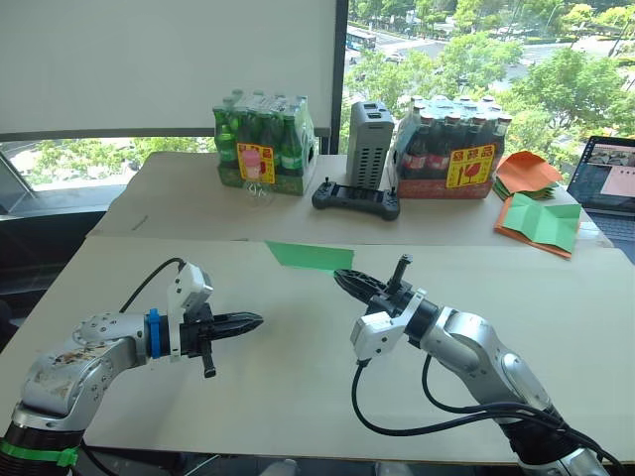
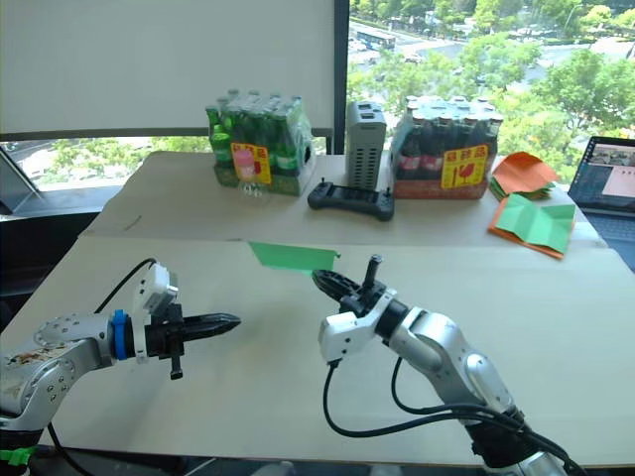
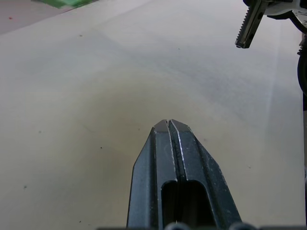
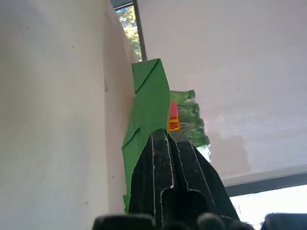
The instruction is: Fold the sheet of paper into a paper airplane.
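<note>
From the head cameras, the sheet of paper [image 1: 310,256], folded to a narrow green strip, is held up off the near table [image 1: 298,397] at the right gripper's closed fingertips. The right gripper [image 1: 344,277] holds the strip by its near right corner. The left gripper [image 1: 255,320] hovers over bare tabletop well to the left of the strip and nearer the robot, its two black fingers pressed together on nothing.

On the far table [image 1: 169,188] stand a shrink-wrapped pack of green bottles [image 1: 262,148], a grey ribbed box [image 1: 368,144], a black handheld controller [image 1: 356,199] in front of that box, and a pack of dark bottles [image 1: 444,159]. Further right lie orange sheets [image 1: 524,171], a green sheet bordered by orange paper [image 1: 541,223] and a laptop [image 1: 607,176] at the edge. Nothing stands between the left gripper and the strip.

The left wrist view looks along the closed fingers [image 3: 169,143] over plain table, with a sliver of green paper at the corner and one serrated finger of the other gripper [image 3: 248,26] apart from them.

The right wrist view shows what the head views cannot: the right fingers [image 4: 160,158] are together, with the creased green paper held at the tips, and the green bottles beyond.
</note>
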You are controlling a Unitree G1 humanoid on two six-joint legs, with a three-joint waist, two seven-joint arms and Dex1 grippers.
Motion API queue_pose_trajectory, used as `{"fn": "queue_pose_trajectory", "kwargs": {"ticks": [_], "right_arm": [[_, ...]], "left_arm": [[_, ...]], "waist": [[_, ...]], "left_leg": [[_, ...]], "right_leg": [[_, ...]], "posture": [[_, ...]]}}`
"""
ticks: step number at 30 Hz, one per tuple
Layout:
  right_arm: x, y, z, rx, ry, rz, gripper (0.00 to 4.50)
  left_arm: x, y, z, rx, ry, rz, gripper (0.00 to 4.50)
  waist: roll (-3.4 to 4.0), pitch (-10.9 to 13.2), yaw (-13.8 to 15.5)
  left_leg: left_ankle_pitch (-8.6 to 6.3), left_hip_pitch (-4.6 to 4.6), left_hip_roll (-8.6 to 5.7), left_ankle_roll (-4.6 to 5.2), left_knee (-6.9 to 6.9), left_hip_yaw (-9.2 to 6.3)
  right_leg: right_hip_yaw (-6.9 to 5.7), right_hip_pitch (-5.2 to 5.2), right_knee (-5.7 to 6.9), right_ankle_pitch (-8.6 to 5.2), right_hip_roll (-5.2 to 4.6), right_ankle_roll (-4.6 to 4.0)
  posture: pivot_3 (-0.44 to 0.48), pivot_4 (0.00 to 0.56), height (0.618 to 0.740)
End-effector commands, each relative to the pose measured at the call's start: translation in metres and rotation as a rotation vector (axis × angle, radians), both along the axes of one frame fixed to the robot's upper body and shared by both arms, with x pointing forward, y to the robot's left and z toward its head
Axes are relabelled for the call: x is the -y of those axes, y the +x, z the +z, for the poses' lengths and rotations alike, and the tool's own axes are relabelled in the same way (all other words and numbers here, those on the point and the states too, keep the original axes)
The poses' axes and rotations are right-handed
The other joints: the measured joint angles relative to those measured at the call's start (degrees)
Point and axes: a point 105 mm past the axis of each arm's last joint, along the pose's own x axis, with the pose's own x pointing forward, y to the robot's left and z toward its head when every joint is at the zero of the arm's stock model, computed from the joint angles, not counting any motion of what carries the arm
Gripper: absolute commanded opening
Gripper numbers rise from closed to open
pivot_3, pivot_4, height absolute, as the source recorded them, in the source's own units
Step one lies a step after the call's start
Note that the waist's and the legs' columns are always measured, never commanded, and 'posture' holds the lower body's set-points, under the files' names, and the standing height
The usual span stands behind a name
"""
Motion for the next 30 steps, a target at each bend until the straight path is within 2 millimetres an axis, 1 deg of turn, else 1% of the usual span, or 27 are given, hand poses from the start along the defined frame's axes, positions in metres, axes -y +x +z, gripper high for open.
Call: {"fn": "queue_pose_trajectory", "kwargs": {"ticks": [1, 7, 10, 13, 15, 17, 18, 20, 22, 23, 24, 25, 26, 28, 29, 30], "right_arm": [[-0.01, -0.021, -0.03, -0.094, -0.076, 0.09, 0.02], [-0.011, -0.036, -0.059, -0.226, -0.152, 0.146, 0.02], [-0.01, -0.037, -0.063, -0.269, -0.151, 0.138, 0.02], [-0.009, -0.038, -0.067, -0.334, -0.146, 0.141, 0.85], [-0.008, -0.04, -0.069, -0.368, -0.138, 0.142, 1.49], [-0.009, -0.044, -0.065, -0.414, -0.11, 0.165, 2.24], [-0.009, -0.045, -0.061, -0.424, -0.1, 0.177, 2.54], [-0.013, -0.049, -0.046, -0.476, -0.037, 0.225, 2.54], [-0.016, -0.052, -0.035, -0.51, 0.007, 0.26, 2.54], [-0.021, -0.053, -0.022, -0.524, 0.055, 0.287, 2.54], [-0.026, -0.049, -0.01, -0.56, 0.129, 0.297, 2.54], [-0.029, -0.047, -0.002, -0.591, 0.179, 0.306, 2.54], [-0.032, -0.039, -0.001, -0.633, 0.216, 0.279, 2.54], [-0.035, -0.026, -0.009, -0.711, 0.24, 0.212, 2.54], [-0.035, -0.02, -0.019, -0.776, 0.235, 0.163, 2.16], [-0.035, -0.019, -0.026, -0.801, 0.225, 0.143, 1.98]], "left_arm": [[0.002, -0.001, 0.008, 0.029, 0.009, -0.023, 0.0], [0.003, -0.002, 0.008, 0.026, 0.01, -0.032, 0.0], [0.004, -0.002, 0.007, 0.025, 0.011, -0.036, 0.0], [0.004, -0.002, 0.006, 0.024, 0.013, -0.037, 0.0], [0.005, -0.002, 0.006, 0.024, 0.013, -0.039, 0.0], [0.005, -0.002, 0.006, 0.024, 0.015, -0.039, 0.0], [0.005, -0.002, 0.006, 0.024, 0.015, -0.039, 0.0], [0.005, -0.001, 0.005, 0.025, 0.018, -0.04, 0.0], [0.005, -0.001, 0.005, 0.025, 0.019, -0.041, 0.0], [0.005, -0.001, 0.004, 0.024, 0.02, -0.043, 0.0], [0.006, 0.0, 0.003, 0.023, 0.02, -0.044, 0.0], [0.006, 0.0, 0.002, 0.022, 0.02, -0.044, 0.0], [0.007, 0.0, 0.002, 0.021, 0.019, -0.045, 0.0], [0.008, 0.0, 0.002, 0.02, 0.017, -0.047, 0.0], [0.008, 0.0, 0.003, 0.022, 0.015, -0.047, 0.0], [0.008, 0.0, 0.004, 0.025, 0.013, -0.046, 0.0]], "waist": [[0.0, 0.0, -0.05], [0.0, 0.0, -0.51], [0.0, 0.0, -0.54], [0.0, 0.0, -0.71], [0.0, 0.0, -0.67], [-0.01, 0.0, -0.64], [-0.01, 0.0, -0.65], [-0.01, 0.01, -0.68], [-0.01, 0.01, -0.73], [-0.01, 0.01, -0.73], [-0.01, 0.01, -0.78], [-0.01, 0.01, -0.88], [-0.01, 0.01, -0.97], [-0.01, 0.01, -0.95], [-0.01, 0.01, -0.88], [-0.01, 0.0, -0.63]], "left_leg": [[0.0, -0.01, 0.0, 0.0, 0.0, 0.0], [0.02, 0.01, 0.01, -0.02, 0.06, 0.05], [0.02, 0.01, 0.03, -0.03, 0.04, 0.01], [0.02, 0.0, 0.03, -0.03, 0.05, 0.03], [0.02, 0.01, 0.03, -0.03, 0.05, 0.02], [0.02, 0.0, 0.02, -0.03, 0.05, 0.02], [0.02, 0.0, 0.02, -0.03, 0.05, 0.02], [0.02, 0.0, 0.03, -0.03, 0.05, 0.02], [0.02, 0.0, 0.05, -0.03, 0.05, 0.01], [0.02, 0.0, 0.06, -0.03, 0.05, 0.01], [0.02, 0.0, 0.06, -0.03, 0.05, 0.01], [0.02, 0.0, 0.07, -0.03, 0.05, 0.01], [0.02, 0.01, 0.08, -0.03, 0.05, 0.01], [0.02, 0.03, 0.1, -0.03, 0.04, -0.02], [0.02, 0.03, 0.08, -0.03, 0.04, -0.06], [0.02, 0.02, 0.07, -0.03, 0.04, -0.08]], "right_leg": [[0.0, 0.0, 0.0, 0.0, 0.0, -0.01], [0.06, 0.02, 0.04, -0.01, 0.01, -0.02], [0.02, 0.01, 0.06, -0.02, 0.02, -0.04], [0.04, 0.01, 0.06, -0.02, 0.02, -0.04], [0.03, 0.02, 0.06, -0.02, 0.02, -0.04], [0.03, 0.02, 0.06, -0.02, 0.02, -0.04], [0.03, 0.02, 0.05, -0.02, 0.01, -0.04], [0.03, 0.02, 0.04, -0.02, 0.01, -0.04], [0.02, 0.02, 0.04, -0.02, 0.02, -0.04], [0.03, 0.02, 0.04, -0.02, 0.02, -0.04], [0.02, 0.03, 0.02, -0.02, 0.02, -0.04], [0.02, 0.04, 0.01, -0.02, 0.03, -0.04], [0.02, 0.05, 0.01, -0.02, 0.03, -0.04], [0.01, 0.06, 0.02, -0.02, 0.05, -0.05], [-0.03, 0.06, 0.02, -0.02, 0.05, -0.05], [-0.06, 0.06, 0.0, -0.02, 0.05, -0.05]], "posture": [[0.0, 0.15, 0.675], [0.0, 0.15, 0.675], [0.0, 0.15, 0.675], [0.0, 0.15, 0.675], [0.0, 0.15, 0.675], [0.0, 0.15, 0.675], [0.0, 0.15, 0.675], [0.0, 0.15, 0.675], [0.0, 0.15, 0.675], [0.0, 0.15, 0.675], [0.0, 0.15, 0.675], [0.0, 0.15, 0.675], [0.0, 0.15, 0.675], [0.0, 0.15, 0.675], [0.0, 0.15, 0.675], [0.0, 0.15, 0.675]]}}
